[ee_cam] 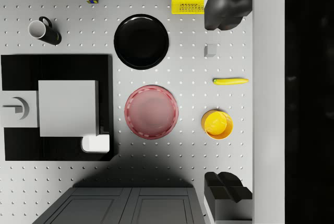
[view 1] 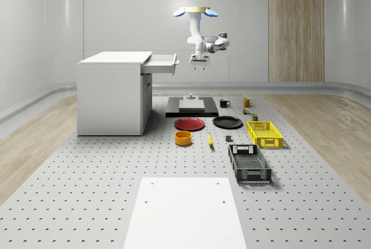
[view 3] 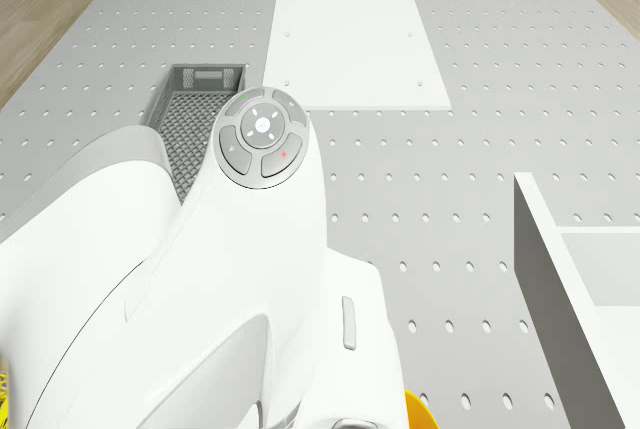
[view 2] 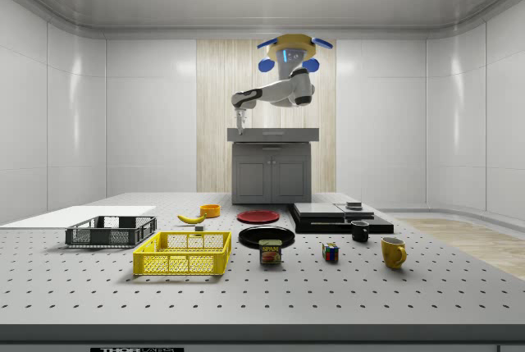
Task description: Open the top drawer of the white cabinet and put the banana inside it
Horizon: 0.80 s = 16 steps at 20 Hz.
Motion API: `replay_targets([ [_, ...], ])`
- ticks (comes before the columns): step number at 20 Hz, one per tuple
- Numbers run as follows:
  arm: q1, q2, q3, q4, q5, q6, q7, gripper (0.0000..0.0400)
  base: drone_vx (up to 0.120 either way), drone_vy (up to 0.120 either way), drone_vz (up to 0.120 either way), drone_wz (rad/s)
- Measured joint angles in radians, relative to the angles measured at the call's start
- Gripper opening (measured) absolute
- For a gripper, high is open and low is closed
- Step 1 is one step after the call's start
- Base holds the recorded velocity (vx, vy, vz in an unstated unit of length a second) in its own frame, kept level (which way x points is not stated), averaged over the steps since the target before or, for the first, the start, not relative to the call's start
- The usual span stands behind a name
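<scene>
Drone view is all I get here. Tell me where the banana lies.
Observer: The banana lies on the table, just to the whole-scene view's right of the orange bowl.
Operator: Report the claw.
Observer: The claw hangs open and empty, beside the front of the pulled-out top drawer.
Operator: Give me the drone's place.
Observer: The drone hovers higher than the cabinet, out past the open drawer's front.

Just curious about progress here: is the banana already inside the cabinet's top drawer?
No, the banana lies on the perforated table beside the orange bowl, away from the open drawer.
</scene>
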Motion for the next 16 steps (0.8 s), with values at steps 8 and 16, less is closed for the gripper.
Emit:
replay_targets([
  [8,0.009,-0.005,-0.004,-0.002,0.006,-0.008,-0.011,0.04,0.12,0.0,-0.12,0.0],
  [16,0.011,-0.006,-0.005,-0.002,0.008,-0.01,-0.014,0.04,0.12,0.005,-0.1,0.0],
])
